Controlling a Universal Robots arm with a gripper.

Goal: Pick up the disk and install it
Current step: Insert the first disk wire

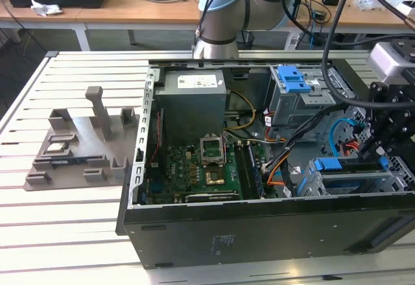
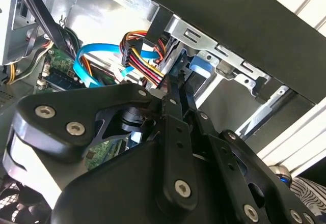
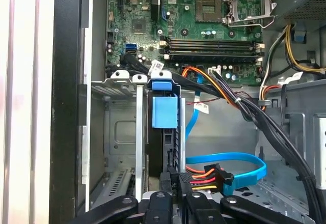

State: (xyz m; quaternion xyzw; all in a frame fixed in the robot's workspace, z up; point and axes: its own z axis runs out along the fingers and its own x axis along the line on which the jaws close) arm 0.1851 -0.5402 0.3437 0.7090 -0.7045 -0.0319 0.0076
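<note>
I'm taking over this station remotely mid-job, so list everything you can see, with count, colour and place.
Open black-sided computer case: one, on the slatted white table.
Green motherboard: one, on the case floor.
Grey power-supply box: one, at the case's far side.
Disk in blue plastic carrier: one, standing in the grey drive cage, near the gripper.
Blue plastic latch: one, atop the far grey cage.
Blue flat cable: one, looping beside the disk.
Grey moulded fixture tray: one, the exterior view's left.
Black gripper: one, at the disk's cabled end.
</note>
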